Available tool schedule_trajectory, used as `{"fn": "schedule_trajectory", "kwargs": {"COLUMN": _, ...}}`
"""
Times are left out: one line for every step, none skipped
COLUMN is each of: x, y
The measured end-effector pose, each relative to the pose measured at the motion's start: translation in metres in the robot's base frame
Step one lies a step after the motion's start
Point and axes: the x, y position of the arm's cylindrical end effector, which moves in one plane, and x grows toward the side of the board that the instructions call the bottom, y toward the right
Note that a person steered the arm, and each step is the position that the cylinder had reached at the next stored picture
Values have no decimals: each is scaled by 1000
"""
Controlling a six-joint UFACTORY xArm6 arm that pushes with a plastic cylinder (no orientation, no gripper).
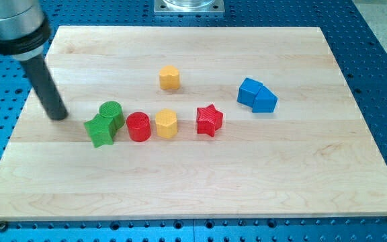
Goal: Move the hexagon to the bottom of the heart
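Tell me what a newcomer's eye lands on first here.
First the row across the board's middle: green star and green cylinder touching, then red cylinder, yellow block and red star. My tip stands left of the greens. Two blue blocks huddle at the view's right.

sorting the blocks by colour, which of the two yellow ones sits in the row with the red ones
The lower yellow block, wedged between the red cylinder and red star. The other yellow block stands alone nearer the view's top.
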Motion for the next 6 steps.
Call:
{"fn": "schedule_trajectory", "kwargs": {"x": 51, "y": 2}}
{"fn": "schedule_trajectory", "kwargs": {"x": 129, "y": 24}}
{"fn": "schedule_trajectory", "kwargs": {"x": 161, "y": 104}}
{"fn": "schedule_trajectory", "kwargs": {"x": 159, "y": 195}}
{"fn": "schedule_trajectory", "kwargs": {"x": 154, "y": 224}}
{"fn": "schedule_trajectory", "kwargs": {"x": 132, "y": 222}}
